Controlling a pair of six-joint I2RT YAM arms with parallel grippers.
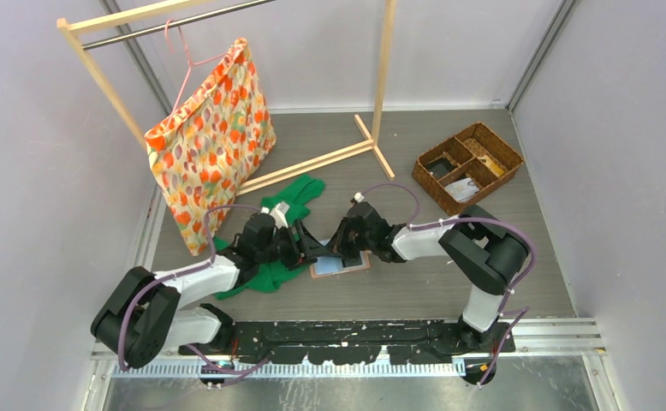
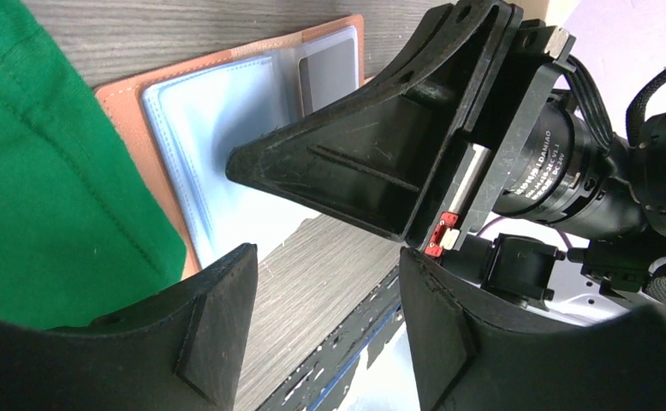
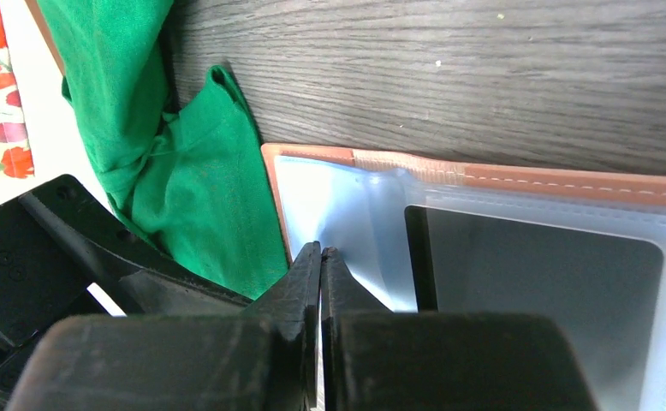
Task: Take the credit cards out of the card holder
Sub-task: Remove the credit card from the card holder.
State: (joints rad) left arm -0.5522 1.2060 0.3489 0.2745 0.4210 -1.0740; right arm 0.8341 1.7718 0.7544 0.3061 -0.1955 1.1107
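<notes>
Card holder (image 1: 340,267): lying open on the table (image 1: 449,291), centre stage, just ahead of the arm bases.
Card (image 3: 535,291): tucked in a sleeve of the holder, right of the right gripper's tips.
Right gripper (image 3: 319,257): in from the right, tips together on the holder's sleeve.
Left gripper (image 2: 325,291): in from the left, jaws apart, by the holder's left edge.
Cloth (image 1: 291,201): left of the holder, hard against it, under the left arm.
Basket (image 1: 468,165): back right, well apart.
Rack (image 1: 379,86): at the back, bag (image 1: 210,145) hanging at its left end.
</notes>
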